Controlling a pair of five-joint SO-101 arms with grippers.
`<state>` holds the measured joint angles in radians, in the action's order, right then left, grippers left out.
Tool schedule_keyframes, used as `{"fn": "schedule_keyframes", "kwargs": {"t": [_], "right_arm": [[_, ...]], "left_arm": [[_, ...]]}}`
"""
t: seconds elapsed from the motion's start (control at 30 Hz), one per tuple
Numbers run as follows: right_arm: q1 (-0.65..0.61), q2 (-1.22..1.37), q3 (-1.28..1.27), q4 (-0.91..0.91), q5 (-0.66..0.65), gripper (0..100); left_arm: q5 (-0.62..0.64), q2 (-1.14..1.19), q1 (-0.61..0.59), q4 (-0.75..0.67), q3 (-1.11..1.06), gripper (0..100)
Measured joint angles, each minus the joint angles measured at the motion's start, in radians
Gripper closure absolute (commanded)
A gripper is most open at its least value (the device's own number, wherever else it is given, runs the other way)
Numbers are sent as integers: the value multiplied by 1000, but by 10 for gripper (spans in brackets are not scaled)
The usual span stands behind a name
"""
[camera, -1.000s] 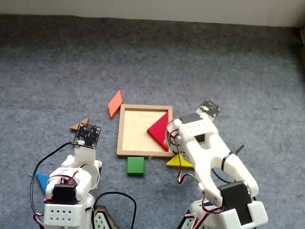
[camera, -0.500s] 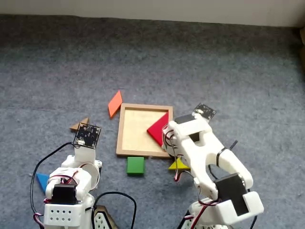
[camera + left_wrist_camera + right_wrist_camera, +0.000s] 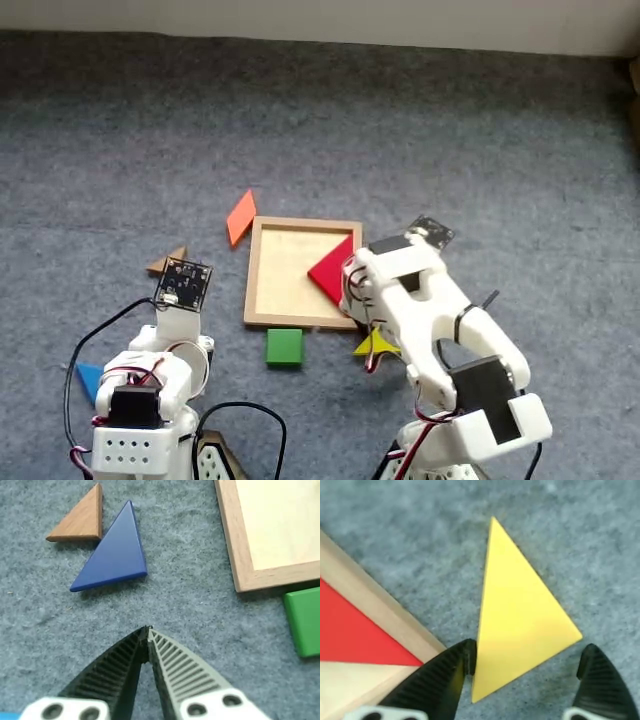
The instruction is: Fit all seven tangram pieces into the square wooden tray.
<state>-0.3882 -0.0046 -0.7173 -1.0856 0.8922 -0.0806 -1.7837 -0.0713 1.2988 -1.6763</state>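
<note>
The square wooden tray (image 3: 252,275) lies mid-table with a red triangle (image 3: 333,270) in its right corner. Just off that corner lies a yellow triangle (image 3: 517,620), and my right gripper (image 3: 527,655) is open with one finger on each side of it, low over the carpet. The right arm covers part of the yellow triangle (image 3: 375,345) in the high view. My left gripper (image 3: 146,630) is shut and holds nothing, hovering near a dark blue triangle (image 3: 114,555) and a brown triangle (image 3: 80,517). A green square (image 3: 284,346) sits below the tray and an orange parallelogram (image 3: 241,216) at its upper left corner.
A light blue piece (image 3: 88,378) lies at the near left beside the left arm's base. The grey carpet stretches open beyond the tray to the far wall. The tray's wooden rim (image 3: 375,607) runs close to my right gripper's inner finger.
The right arm has swung left and nearer, settling over the yellow triangle and covering more of it. The left arm and the other pieces have not moved.
</note>
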Motion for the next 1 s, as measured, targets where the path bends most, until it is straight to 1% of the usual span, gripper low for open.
{"fn": "schedule_keyframes", "kwargs": {"t": [0.27,0.67,0.87,1.0], "right_arm": [[5,0,0,0,-44,670],[5,0,0,0,-46,670],[5,12,20,-2,-86,670],[6,17,69,-58,-89,670]], "left_arm": [[0,0,0,0,0,977],[0,0,0,0,0,977],[0,0,0,0,0,977],[0,0,0,0,0,977]]}}
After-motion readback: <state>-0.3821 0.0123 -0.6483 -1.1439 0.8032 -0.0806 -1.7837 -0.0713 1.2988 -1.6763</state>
